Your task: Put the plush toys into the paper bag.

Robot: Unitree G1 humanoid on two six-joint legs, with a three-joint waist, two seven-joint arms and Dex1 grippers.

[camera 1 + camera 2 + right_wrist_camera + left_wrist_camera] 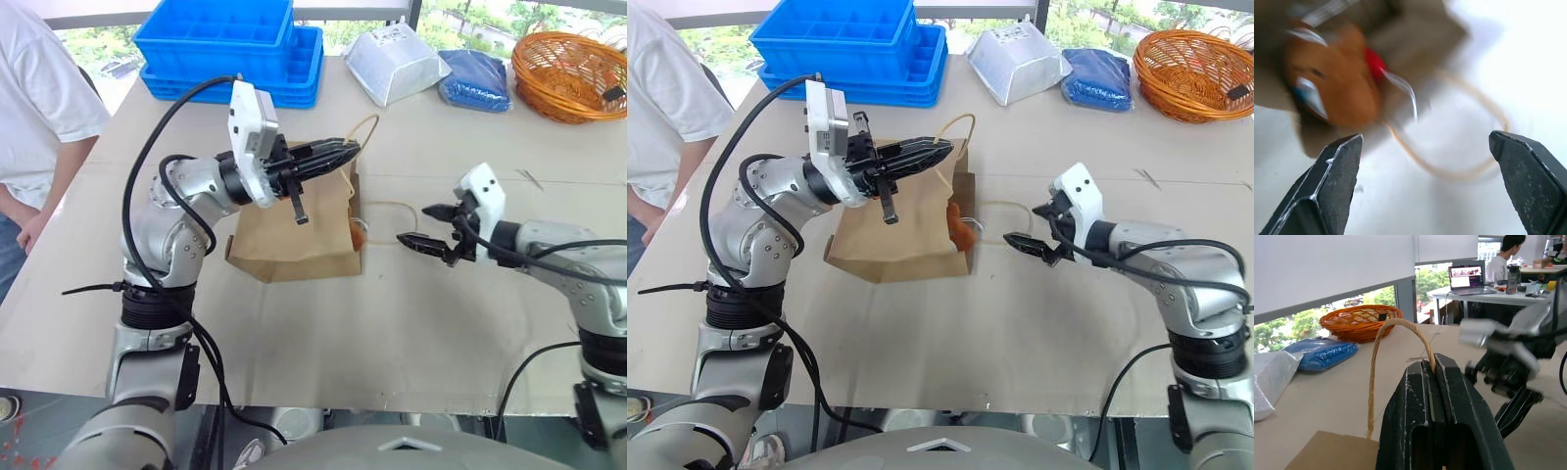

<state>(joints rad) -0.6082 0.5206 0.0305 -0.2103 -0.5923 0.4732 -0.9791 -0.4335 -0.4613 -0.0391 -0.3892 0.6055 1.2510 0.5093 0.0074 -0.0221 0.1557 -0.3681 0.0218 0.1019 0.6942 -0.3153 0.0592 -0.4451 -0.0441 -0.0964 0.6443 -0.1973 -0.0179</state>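
The brown paper bag lies on its side on the table with its mouth facing right. My left gripper is shut on the bag's upper twine handle and holds that edge up. The other handle lies looped on the table. Inside the bag's mouth sits the brown bear plush toy, blurred in the right wrist view as the bear with a red patch beside it. My right gripper hangs open and empty to the right of the mouth, a short gap away.
Stacked blue crates stand at the back. A white plastic bag, a blue bundle and an orange basket are to their right. A person stands at the table's left edge.
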